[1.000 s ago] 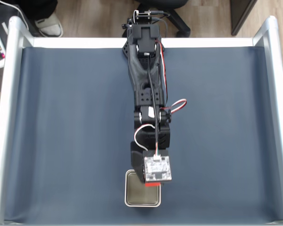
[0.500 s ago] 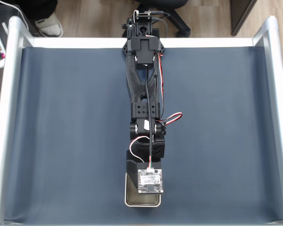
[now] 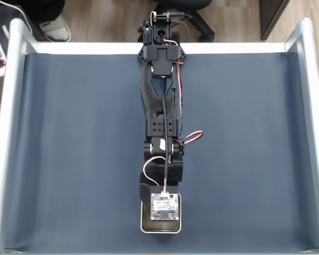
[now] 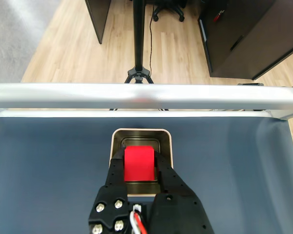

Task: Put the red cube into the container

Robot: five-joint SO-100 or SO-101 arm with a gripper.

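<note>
Wrist view: we note the end effector (image 4: 139,165) clamped on the red cube (image 4: 138,164), held directly above the container (image 4: 165,140), which sits on the dark worktop (image 3: 69,159) near its railed edge.

Red cube (image 4: 139,164) above container (image 4: 166,141)
</note>
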